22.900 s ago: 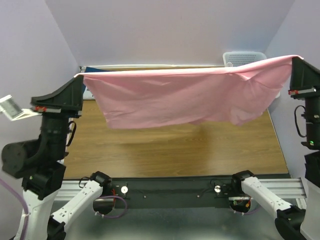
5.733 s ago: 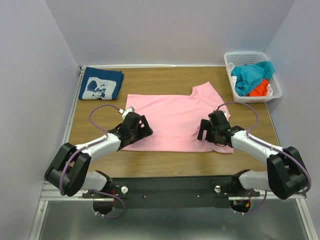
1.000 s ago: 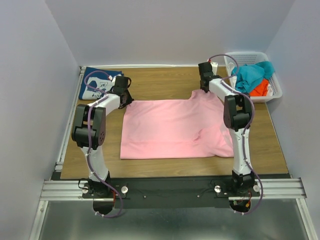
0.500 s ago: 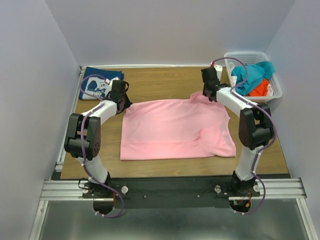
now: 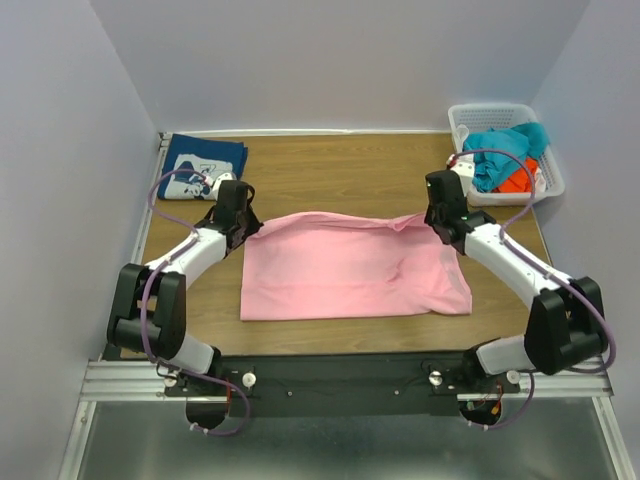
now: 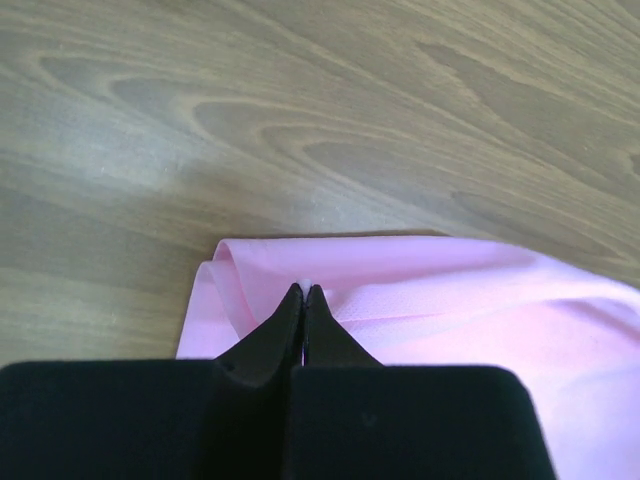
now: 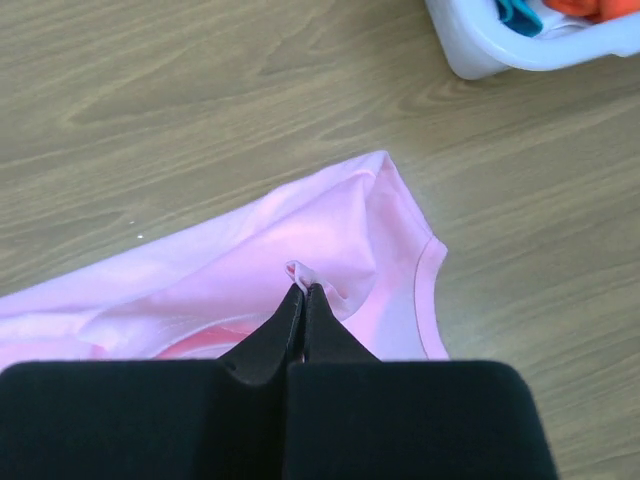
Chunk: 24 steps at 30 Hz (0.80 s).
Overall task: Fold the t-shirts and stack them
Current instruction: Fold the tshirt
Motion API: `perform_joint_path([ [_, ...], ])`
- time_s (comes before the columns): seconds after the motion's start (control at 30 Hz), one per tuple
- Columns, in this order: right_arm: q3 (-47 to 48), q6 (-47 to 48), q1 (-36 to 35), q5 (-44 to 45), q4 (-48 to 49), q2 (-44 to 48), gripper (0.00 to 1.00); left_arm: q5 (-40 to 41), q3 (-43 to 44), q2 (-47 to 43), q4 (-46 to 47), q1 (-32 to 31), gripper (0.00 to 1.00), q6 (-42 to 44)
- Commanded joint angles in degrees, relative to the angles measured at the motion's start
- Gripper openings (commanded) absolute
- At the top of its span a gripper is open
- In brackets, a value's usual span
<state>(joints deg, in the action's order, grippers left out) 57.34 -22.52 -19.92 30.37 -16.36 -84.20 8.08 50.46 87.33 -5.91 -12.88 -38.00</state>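
Observation:
The light pink t-shirt [image 5: 350,270] lies spread on the wooden table, its far edge lifted and drawn toward the near side. My left gripper [image 5: 240,222] is shut on the shirt's far left corner; the pinched cloth shows in the left wrist view [image 6: 303,287]. My right gripper [image 5: 437,222] is shut on the far right corner by the sleeve, where a small pinch of cloth shows in the right wrist view [image 7: 303,284]. The folded navy t-shirt [image 5: 203,166] with a white cartoon print lies at the far left corner.
A white basket [image 5: 476,113] with teal and orange cloth stands at the far right; its rim shows in the right wrist view [image 7: 480,45]. Purple walls enclose the table on three sides. The black rail with the arm bases [image 5: 340,380] runs along the near edge.
Both grippers have moved toward the near side with the shirt's far corners, folding its far edge over. The visible pink area is now shorter front to back.

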Motion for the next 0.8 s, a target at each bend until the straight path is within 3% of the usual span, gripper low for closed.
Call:
perform_joint_path([
  [0.0,-4.25,-2.43,-0.29,-0.31,-1.12,7.20,0.01,2.47,-2.90,-4.88,0.90,-0.39,0.00,-2.43],
  [0.27,-8.56,-5.59,-0.73,-1.01,-9.47,17.04,0.01,4.67,-9.58,-12.00,-0.24,-0.47,0.00,-4.71],
  [0.77,-12.60,-7.62,-1.70,-4.53,-16.60,24.08,0.01,3.70,-14.42,-17.81,-0.15,-0.83,0.00,-6.30],
])
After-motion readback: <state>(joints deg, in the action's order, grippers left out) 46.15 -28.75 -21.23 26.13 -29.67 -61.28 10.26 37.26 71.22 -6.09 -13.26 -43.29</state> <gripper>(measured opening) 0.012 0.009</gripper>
